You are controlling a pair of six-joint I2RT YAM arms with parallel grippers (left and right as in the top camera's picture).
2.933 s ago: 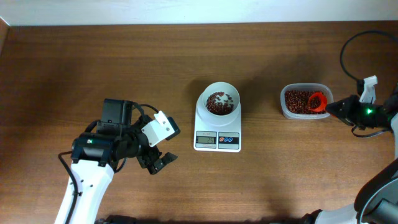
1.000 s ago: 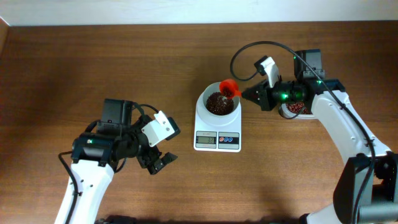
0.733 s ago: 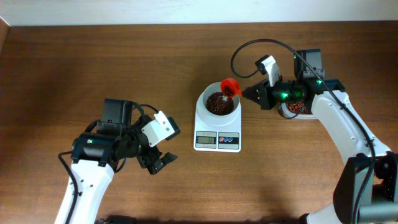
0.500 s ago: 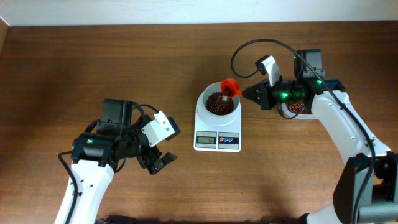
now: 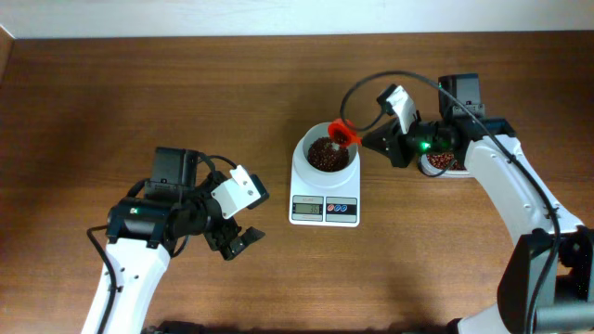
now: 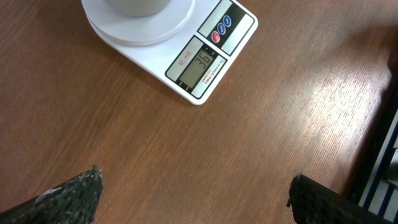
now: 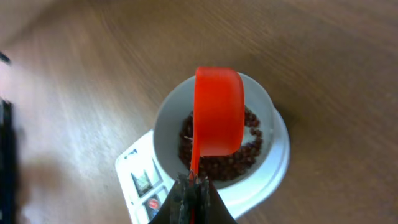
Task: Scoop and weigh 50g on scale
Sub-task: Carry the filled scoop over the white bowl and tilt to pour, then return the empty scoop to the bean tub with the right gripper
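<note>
Right now the scale (image 5: 324,186) sits mid-table, its bowl (image 5: 327,153) partly filled with beans (image 7: 217,158) and its display (image 6: 198,64) reading 36. At the scale's far right, the right gripper (image 7: 193,185) pinches the red scoop (image 7: 217,112) by its handle, tilted over the bowl. Well left of the scale, the left gripper (image 5: 239,243) hangs spread wide, empty. One hasty dump could overshoot fifty or scatter beans; knocking the bowl would spoil the reading.
</note>
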